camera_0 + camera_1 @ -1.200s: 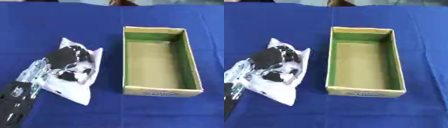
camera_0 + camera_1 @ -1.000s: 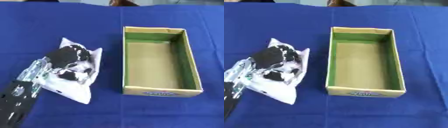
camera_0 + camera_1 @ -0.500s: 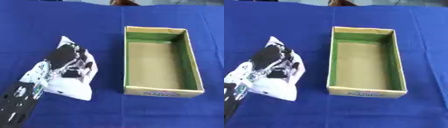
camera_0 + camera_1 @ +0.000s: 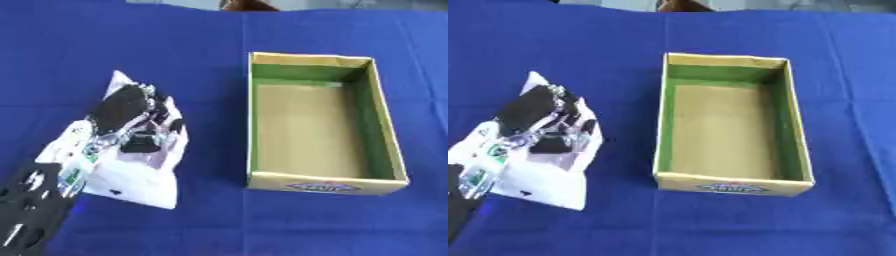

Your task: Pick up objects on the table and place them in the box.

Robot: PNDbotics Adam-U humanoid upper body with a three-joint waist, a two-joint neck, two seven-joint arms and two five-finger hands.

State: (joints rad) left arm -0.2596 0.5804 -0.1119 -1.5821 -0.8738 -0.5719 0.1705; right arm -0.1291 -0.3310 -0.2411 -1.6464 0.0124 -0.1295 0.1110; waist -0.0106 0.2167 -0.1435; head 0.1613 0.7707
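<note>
Left eye view: the box (image 4: 320,186) stands on the blue counter (image 4: 175,55), long side running away from the camera. Its inner walls are green, its floor bare brown card, and nothing lies in it. A printed label shows on its near outer wall. Left of the box, apart from it, lies a white bag (image 4: 131,160). The left hand (image 4: 127,120) comes in from the lower left and lies on the bag, its fingers curled into the bag's upper part. Beyond the far edge of the counter, a pale strip of room and a brown shape show.

Right eye view: the box (image 4: 732,187) again shows empty. The bag (image 4: 540,172) lies to its left on the counter, with the left hand (image 4: 540,117) clamped on it.
</note>
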